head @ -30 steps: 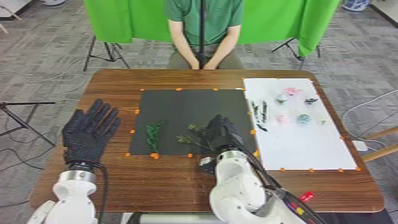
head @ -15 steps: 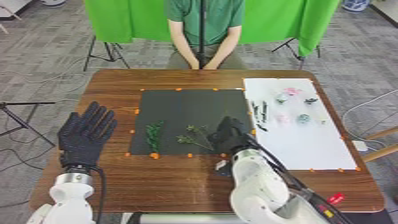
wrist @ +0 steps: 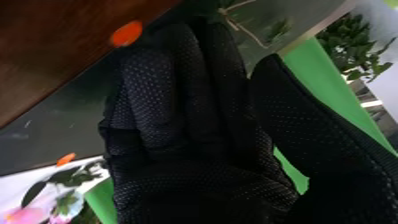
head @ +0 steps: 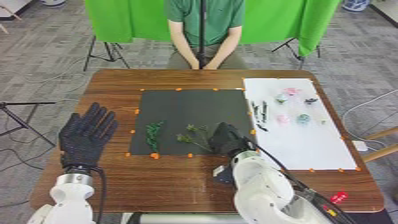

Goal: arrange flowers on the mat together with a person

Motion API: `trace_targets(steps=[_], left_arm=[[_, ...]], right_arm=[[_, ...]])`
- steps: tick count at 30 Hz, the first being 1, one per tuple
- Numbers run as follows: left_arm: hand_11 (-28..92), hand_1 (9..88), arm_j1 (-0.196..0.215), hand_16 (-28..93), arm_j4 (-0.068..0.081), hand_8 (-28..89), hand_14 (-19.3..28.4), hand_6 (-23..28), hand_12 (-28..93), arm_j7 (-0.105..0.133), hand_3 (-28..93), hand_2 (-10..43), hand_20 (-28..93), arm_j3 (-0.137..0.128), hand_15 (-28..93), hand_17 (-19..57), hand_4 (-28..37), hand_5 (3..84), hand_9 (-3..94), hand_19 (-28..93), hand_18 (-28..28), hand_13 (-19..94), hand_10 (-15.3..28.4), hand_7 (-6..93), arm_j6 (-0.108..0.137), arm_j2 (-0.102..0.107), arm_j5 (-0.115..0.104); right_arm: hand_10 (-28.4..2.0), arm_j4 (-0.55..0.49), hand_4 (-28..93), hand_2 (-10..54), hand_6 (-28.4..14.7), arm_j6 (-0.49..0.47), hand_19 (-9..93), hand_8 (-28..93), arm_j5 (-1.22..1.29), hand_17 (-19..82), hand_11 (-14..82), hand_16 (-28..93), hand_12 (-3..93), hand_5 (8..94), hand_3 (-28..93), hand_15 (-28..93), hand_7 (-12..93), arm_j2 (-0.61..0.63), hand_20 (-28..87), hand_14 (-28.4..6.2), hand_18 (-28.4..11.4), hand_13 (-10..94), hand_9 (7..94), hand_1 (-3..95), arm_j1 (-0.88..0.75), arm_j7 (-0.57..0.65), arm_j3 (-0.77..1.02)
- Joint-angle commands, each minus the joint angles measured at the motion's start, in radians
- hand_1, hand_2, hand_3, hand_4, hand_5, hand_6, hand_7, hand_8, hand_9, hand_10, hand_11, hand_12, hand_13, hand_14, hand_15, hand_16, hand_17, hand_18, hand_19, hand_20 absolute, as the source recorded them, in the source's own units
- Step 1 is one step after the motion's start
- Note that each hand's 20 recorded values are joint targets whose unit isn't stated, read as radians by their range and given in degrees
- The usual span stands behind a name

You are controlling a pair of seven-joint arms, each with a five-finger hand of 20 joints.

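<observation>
Premises consistent with a robotics lab: wooden table (head: 160, 187), white robot arms (head: 262, 185) at its near side, black tripod (head: 29, 103) left of it, green backdrop (head: 275, 20) beyond it.

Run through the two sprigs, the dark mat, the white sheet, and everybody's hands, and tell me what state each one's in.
Leafy green sprig: lying on the mat.
Branching sprig: lying on the mat, its stem end held in the right hand.
Dark mat: flat.
White sheet: flat, flowers on it.
Left hand: open.
Right hand: closed.
Person's hands: together, off the flowers.
</observation>
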Motion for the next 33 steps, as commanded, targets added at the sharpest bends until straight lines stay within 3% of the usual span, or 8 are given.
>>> trace_targets(steps=[1, 13, 25, 33], left_arm=[[21, 28.1, 0.006, -7, 0.002, -10, 15.8, 8.9, 8, -0.015, 76, 12.7, 11, 0.01, 30, -7.1, -28.3, 49.1, 41.5, 39, 15.9, 31, 13.8, 14.7, 0.006, -0.008, -0.015], [21, 27.9, 0.002, -7, 0.003, -10, 15.8, 8.9, 8, -0.01, 76, 12.9, 11, 0.016, 30, -7.2, -28.3, 49.1, 41.6, 39, 16.0, 31, 13.8, 14.8, 0.006, -0.003, -0.032], [21, 28.0, 0.001, -7, 0.005, -10, 15.8, 8.9, 8, -0.009, 76, 13.1, 11, 0.018, 30, -7.1, -28.3, 49.1, 41.6, 39, 16.0, 31, 13.8, 14.7, 0.002, -0.002, -0.031], [21, 27.9, 0.011, -7, 0.004, -10, 15.8, 8.9, 8, -0.003, 76, 13.1, 11, 0.013, 30, -7.1, -28.3, 49.2, 41.6, 39, 16.0, 31, 13.8, 14.7, 0.004, -0.007, -0.032]], right_arm=[[-19.1, 0.023, -23, 7.8, -6.6, -0.01, 78, 0, 0.011, 22, 22.3, 26, 20.3, 72.4, 79, 69, 16, -0.054, 28, -19.0, -27.8, 56, 73.5, 39.9, 0.001, -0.008, -0.018], [-19.1, 0.009, -22, 7.5, -6.6, -0.032, 77, -2, 0.023, 21, 22.5, 27, 20.9, 71.9, 78, 70, 16, -0.074, 29, -19.2, -27.8, 56, 73.3, 38.5, 0.001, -0.02, -0.036], [-19.2, -0.001, -22, 7.6, -6.7, -0.051, 77, -3, 0.036, 21, 22.4, 26, 20.6, 71.7, 78, 70, 16, -0.08, 29, -19.5, -27.8, 55, 73.0, 37.9, -0.004, -0.01, -0.043], [-19.4, -0.012, -21, 7.9, -6.5, 0.03, 77, -3, 0.004, 21, 22.7, 26, 20.5, 72.0, 78, 70, 17, -0.048, 29, -19.6, -28.2, 56, 73.6, 36.7, 0.004, 0.021, -0.054]])
